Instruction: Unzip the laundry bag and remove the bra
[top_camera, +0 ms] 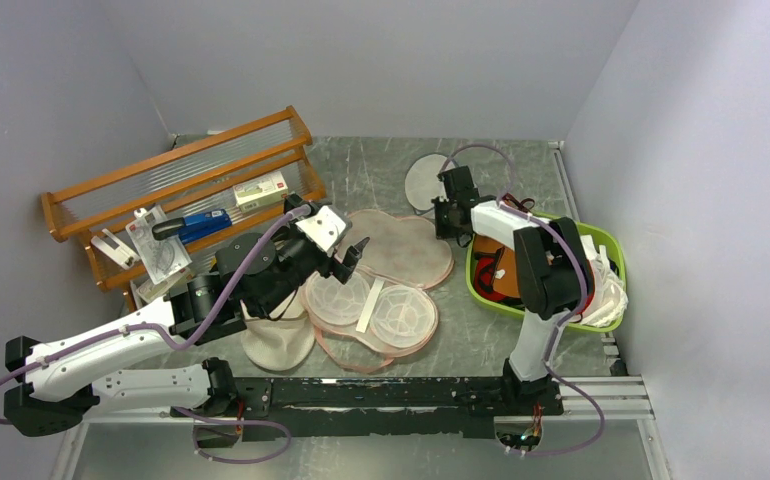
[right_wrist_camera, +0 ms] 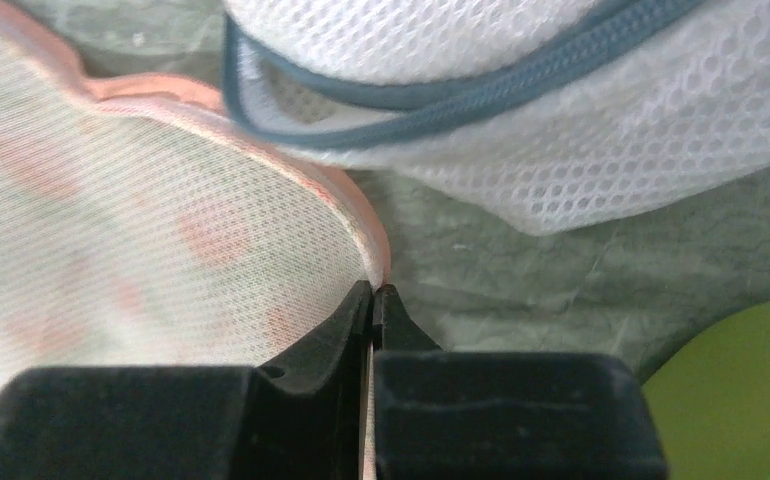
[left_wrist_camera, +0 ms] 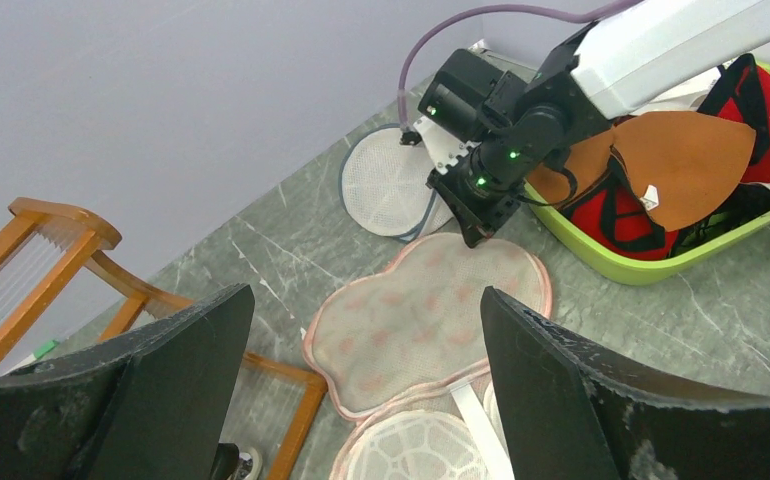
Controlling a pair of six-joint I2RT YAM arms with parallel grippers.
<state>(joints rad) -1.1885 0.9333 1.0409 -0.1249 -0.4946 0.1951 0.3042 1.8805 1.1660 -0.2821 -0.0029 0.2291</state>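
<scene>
Mesh pouch (right_wrist_camera: 561,120) crowds right tool (right_wrist_camera: 374,292), clamped on laundry bag (left_wrist_camera: 421,320) rim; left tool (top_camera: 355,254) wide apart; basket (left_wrist_camera: 641,268) alongside.

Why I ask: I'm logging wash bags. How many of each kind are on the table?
pink printed laundry bag: 1
round white mesh pouch: 1
plain cream bag: 1
pink-trimmed double-circle mesh bag: 1
Total: 4

Two hands (top_camera: 357,250) (left_wrist_camera: 478,236), one green basket (top_camera: 486,295), one wooden rack (top_camera: 176,165), one round pouch (top_camera: 423,182).
</scene>
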